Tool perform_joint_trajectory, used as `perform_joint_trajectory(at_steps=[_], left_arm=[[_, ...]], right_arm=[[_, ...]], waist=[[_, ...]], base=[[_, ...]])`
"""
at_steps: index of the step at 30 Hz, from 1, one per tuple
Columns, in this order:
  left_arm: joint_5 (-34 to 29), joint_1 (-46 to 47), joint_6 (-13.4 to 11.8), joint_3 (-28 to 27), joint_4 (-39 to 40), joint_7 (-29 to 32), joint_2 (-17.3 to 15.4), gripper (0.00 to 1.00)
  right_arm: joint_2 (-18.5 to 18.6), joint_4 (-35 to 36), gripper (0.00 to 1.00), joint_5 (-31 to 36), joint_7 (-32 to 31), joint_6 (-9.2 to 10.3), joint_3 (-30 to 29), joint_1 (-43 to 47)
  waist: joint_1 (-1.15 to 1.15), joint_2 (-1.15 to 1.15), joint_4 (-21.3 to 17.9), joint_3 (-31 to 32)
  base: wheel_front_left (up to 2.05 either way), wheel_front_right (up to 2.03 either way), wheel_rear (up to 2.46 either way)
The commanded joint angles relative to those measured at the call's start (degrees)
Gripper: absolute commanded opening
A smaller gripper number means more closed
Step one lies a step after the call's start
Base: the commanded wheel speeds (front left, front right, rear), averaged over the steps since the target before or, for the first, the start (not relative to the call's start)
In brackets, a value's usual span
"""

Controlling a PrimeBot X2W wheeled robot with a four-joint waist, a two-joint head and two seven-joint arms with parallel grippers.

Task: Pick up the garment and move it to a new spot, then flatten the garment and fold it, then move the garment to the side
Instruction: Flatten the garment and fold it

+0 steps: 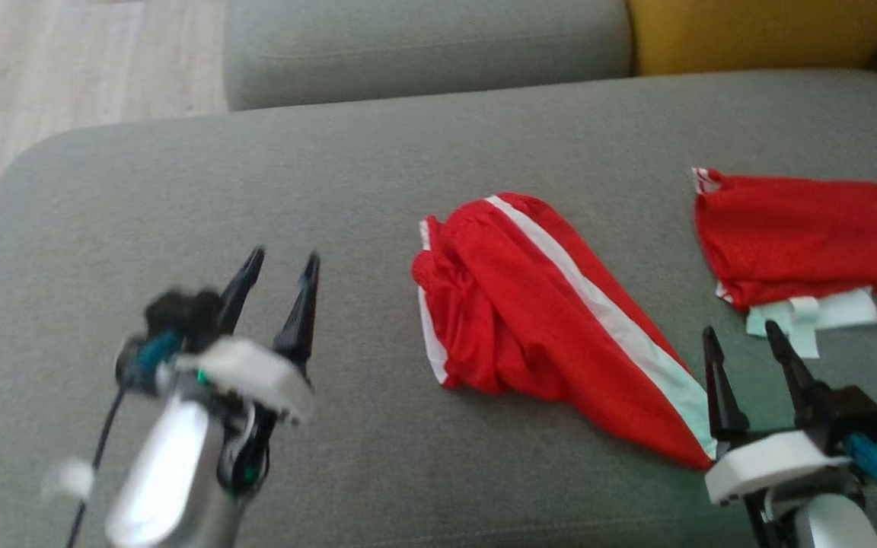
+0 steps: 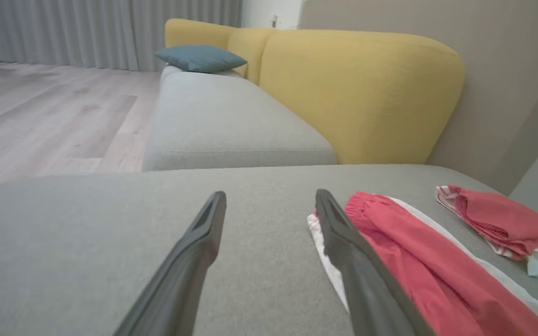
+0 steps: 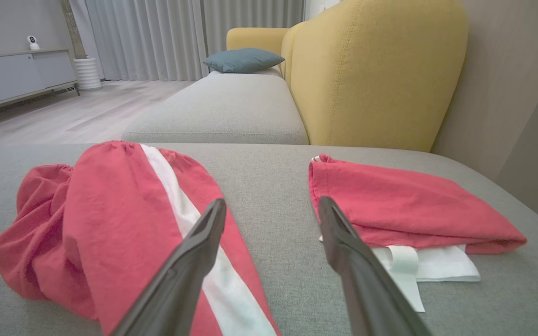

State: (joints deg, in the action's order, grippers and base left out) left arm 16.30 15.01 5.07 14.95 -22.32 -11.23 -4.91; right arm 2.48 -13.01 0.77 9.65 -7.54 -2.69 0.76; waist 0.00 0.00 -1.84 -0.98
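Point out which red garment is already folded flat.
The right garment: it lies as a neat, flat rectangle. The middle garment, with the long white stripe, lies crumpled in a heap.

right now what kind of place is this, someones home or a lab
Most likely a living room in a home: a grey sofa with a yellow backrest and a blue cushion, long curtains over a pale wood floor, and a low cabinet.
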Motion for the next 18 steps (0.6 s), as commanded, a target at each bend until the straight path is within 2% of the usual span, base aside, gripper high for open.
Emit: perform_joint_trajectory(at_steps=[1,5,8,14,18], left_arm=[[0.1,5.5,0.4,-1.0,1.8,0.9,-1.3,1.00],[3.1,14.2,2.1,2.2,-0.1,9.1,-3.1,1.00],[8.1,21.6,2.4,6.6,-2.1,16.9,-4.9,1.00],[22.7,34.4,2.4,19.5,-4.3,32.1,-12.8,1.00],[30.8,40.1,2.4,25.2,-5.7,39.2,-17.6,1.00]], right_arm=[[0.4,2.2,1.00,-0.3,0.7,0.05,1.6,-3.6],[0.4,3.2,1.00,-0.9,0.1,0.05,2.7,-5.9],[0.4,4.1,1.00,-1.4,-0.4,0.05,3.6,-7.7],[0.4,6.0,1.00,-3.1,-0.8,0.05,5.9,-10.9],[0.4,6.7,1.00,-4.4,-0.5,0.05,7.5,-12.1]], waist=[[0.00,0.00,-1.5,-1.3],[0.00,0.00,-4.5,-3.6],[0.00,0.00,-7.2,-5.6],[0.00,0.00,-13.3,-9.1],[0.00,0.00,-16.9,-11.1]], base=[[0.00,0.00,0.00],[0.00,0.00,0.00],[0.00,0.00,0.00],[0.00,0.00,0.00],[0.00,0.00,0.00]])
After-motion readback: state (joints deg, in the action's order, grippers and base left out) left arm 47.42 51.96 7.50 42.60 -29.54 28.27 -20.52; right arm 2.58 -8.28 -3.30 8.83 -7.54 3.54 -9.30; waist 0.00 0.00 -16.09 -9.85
